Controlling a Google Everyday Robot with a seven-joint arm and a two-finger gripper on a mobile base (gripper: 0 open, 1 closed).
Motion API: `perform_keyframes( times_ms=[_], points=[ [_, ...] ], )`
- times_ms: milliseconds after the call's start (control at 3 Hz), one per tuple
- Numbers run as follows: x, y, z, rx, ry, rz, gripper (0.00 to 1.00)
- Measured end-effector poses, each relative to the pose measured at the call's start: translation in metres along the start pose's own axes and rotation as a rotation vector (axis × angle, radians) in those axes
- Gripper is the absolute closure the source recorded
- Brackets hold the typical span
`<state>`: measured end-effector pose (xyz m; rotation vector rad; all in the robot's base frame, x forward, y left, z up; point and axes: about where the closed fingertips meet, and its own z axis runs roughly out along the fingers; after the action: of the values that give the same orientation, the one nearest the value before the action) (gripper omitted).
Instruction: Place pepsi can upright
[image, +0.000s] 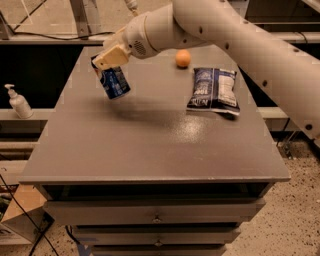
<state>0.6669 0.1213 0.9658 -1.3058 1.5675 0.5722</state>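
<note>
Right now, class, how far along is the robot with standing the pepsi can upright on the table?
Done: the gripper is closed on the pepsi can at the left rear of the table. In hand: the can is tilted, not upright, seemingly just off the surface. Left: stand it on its end and let go. The orange and snack bag lie apart to the right.

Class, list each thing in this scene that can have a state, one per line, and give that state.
gripper: over the table's left rear, shut on the pepsi can.
pepsi can: held, tilted, apparently just off the table.
snack bag: lying flat on the table.
orange ball: resting on the table.
pump bottle: upright, left of the table.
top drawer: shut.
</note>
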Motion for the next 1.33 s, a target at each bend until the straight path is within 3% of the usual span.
perform_keyframes(
  times_ms=[333,667,1333],
  points=[
    [0.0012,-0.0038,-0.0071,0.015,-0.007,-0.013,1.0],
    [0.0002,-0.0012,-0.0014,-0.013,-0.009,-0.064,1.0],
    [-0.0013,0.0061,-0.0022,-0.08,-0.129,-0.236,1.0]
  ],
)
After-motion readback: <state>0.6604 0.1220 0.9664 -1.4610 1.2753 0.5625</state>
